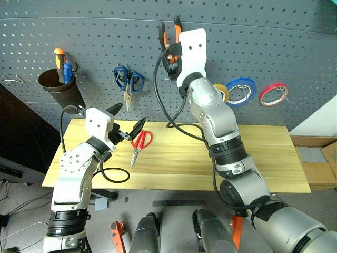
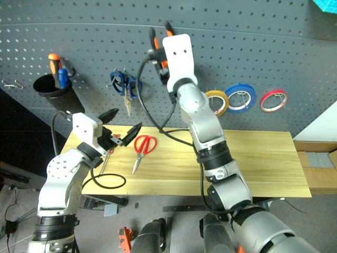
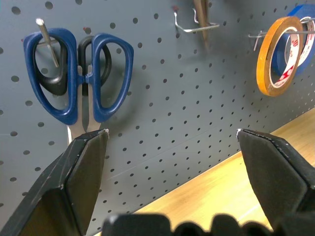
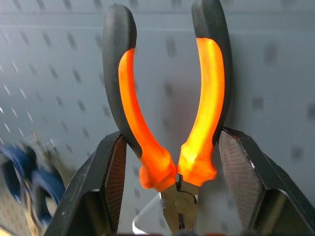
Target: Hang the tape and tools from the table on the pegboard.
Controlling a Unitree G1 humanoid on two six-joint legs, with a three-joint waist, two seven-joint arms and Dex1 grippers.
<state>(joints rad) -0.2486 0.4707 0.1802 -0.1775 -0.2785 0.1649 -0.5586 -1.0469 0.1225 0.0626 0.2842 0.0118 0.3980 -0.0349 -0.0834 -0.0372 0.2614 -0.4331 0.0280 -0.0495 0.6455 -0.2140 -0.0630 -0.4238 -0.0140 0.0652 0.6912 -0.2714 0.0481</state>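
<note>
We've got the pliers (image 4: 170, 123) pinched handles-up in the right gripper (image 1: 169, 50), top centre of frame against the pegboard (image 1: 263, 42). Risk: the splayed handles miss the hook, or the shallow pinch slips and they drop. Left gripper (image 1: 126, 129) hangs spread wide and empty at left, just beside the red-handled scissors (image 1: 139, 143) on the table (image 1: 263, 158).

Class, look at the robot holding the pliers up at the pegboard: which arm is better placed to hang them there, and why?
The right. Its tool already grips the small orange-and-black-handled pliers, raised against the dark grey perforated pegboard. The left tool stands open and empty, low over the light-wood plank table.
</note>
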